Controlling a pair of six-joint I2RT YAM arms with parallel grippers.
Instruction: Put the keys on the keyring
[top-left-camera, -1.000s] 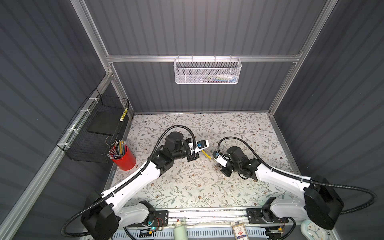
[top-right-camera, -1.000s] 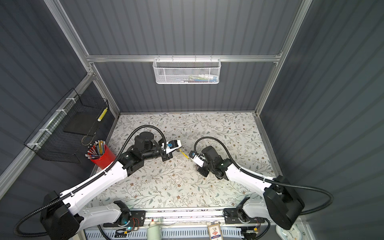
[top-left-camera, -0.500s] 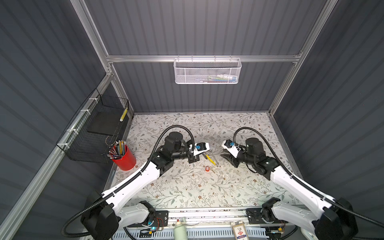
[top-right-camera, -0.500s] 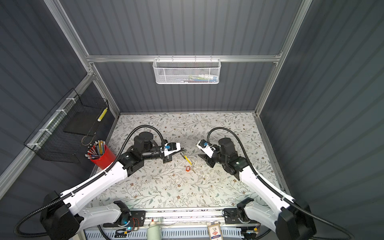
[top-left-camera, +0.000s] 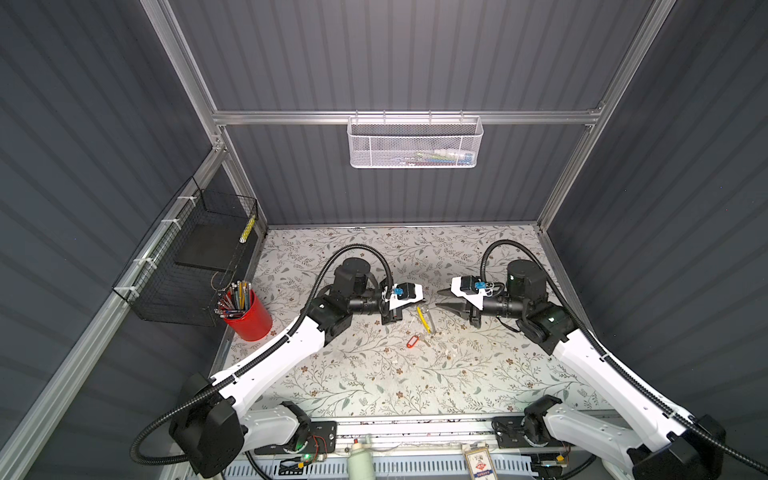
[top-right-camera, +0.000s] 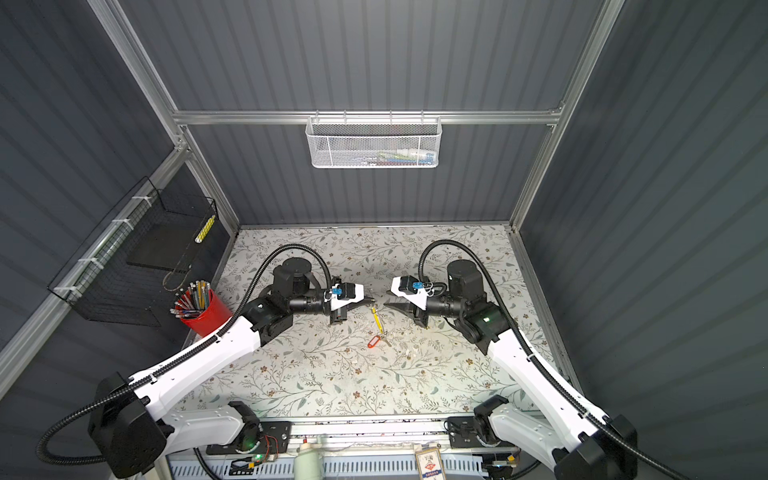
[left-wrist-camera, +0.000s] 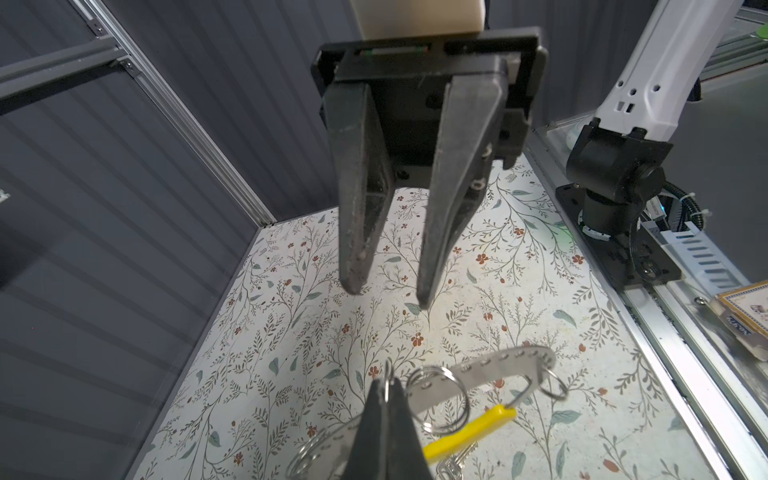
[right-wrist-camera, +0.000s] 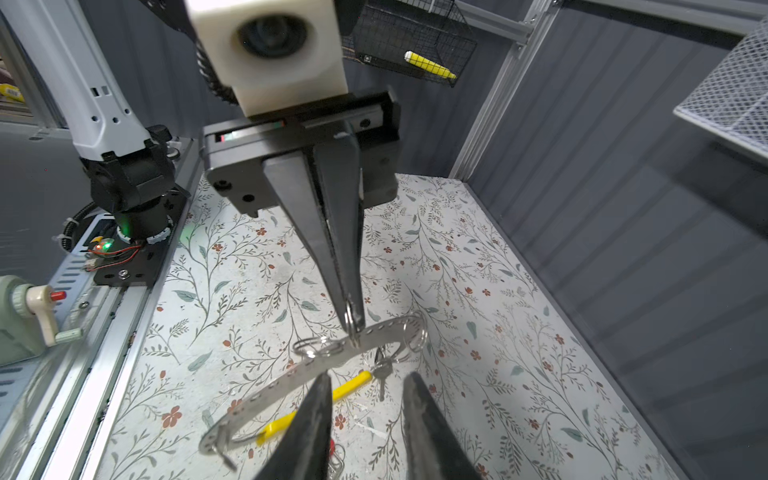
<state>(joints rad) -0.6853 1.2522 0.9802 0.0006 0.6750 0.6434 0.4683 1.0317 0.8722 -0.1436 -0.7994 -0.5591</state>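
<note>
The right gripper (top-left-camera: 439, 300) has risen over the middle of the floral table (top-left-camera: 374, 374), jaws spread, empty. The left gripper (right-wrist-camera: 353, 320), pressed together, pinches a loop (right-wrist-camera: 355, 338) on the grey studded metal keyring with yellow plastic segment (left-wrist-camera: 498, 361), mid-table. The red-tagged silvery key (top-left-camera: 411, 341) lies beside it.

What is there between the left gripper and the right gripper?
The keyring, held by the shut left gripper; the open right gripper does not touch it. Both top views show this.
</note>
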